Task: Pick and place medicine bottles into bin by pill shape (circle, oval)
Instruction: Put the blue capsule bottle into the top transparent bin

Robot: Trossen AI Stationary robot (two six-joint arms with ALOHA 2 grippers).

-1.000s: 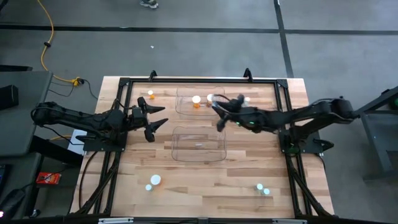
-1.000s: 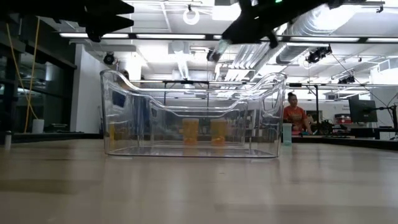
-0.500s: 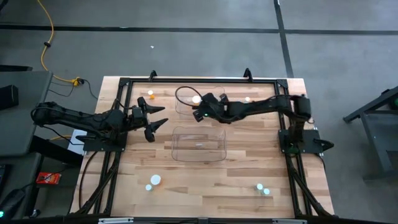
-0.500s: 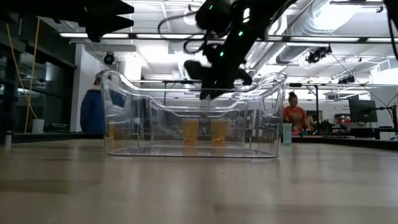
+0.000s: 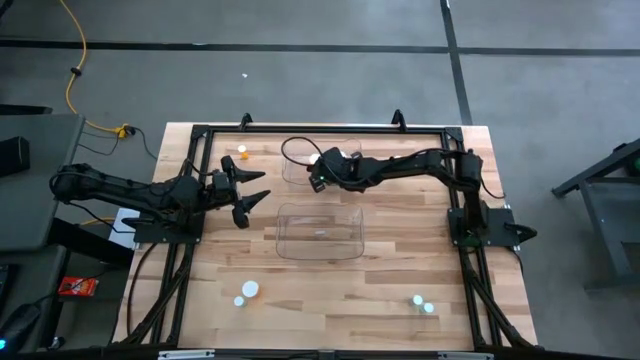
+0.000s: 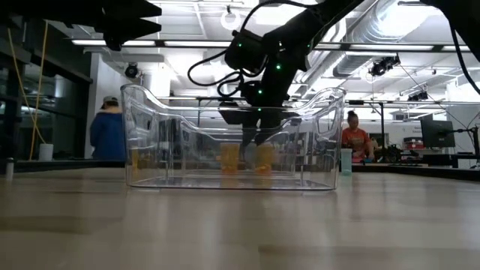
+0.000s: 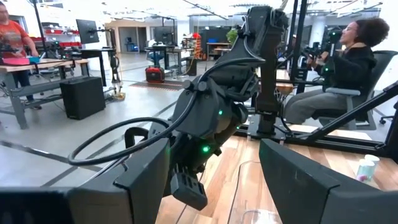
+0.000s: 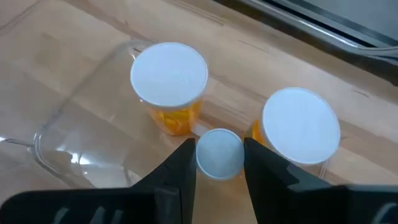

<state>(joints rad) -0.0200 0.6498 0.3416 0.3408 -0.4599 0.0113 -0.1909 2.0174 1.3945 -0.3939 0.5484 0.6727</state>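
Note:
My right gripper (image 8: 217, 147) reaches down into the far clear bin (image 5: 292, 160) and is shut on a small whitish bottle (image 8: 217, 155). It shows in the high view (image 5: 320, 178) and the low view (image 6: 255, 133) too. The bottle sits between two orange bottles with white caps, one (image 8: 169, 81) and the other (image 8: 301, 127), that stand upright on the bin's floor. My left gripper (image 5: 255, 192) is open and empty, above the table left of both bins. The near clear bin (image 5: 320, 232) holds no bottle that I can see. My right gripper pinches the whitish bottle at its cap's sides (image 8: 201, 157) between its two fingers. The fingers come from above, pointing down. The bottle is upright between the two orange bottles. Whether its base is on the bin's floor does not show.
An orange bottle (image 5: 242, 152) stands on the table at the far left. Two pale bottles (image 5: 246, 292) stand near the front left and two (image 5: 423, 303) near the front right. A black frame (image 5: 300, 128) borders the table. People show in the room behind.
My right gripper has gone toward the table's left edge with the whitish bottle, over the far bin, then down into it, between the two orange bottles. It has stayed shut on the bottle.

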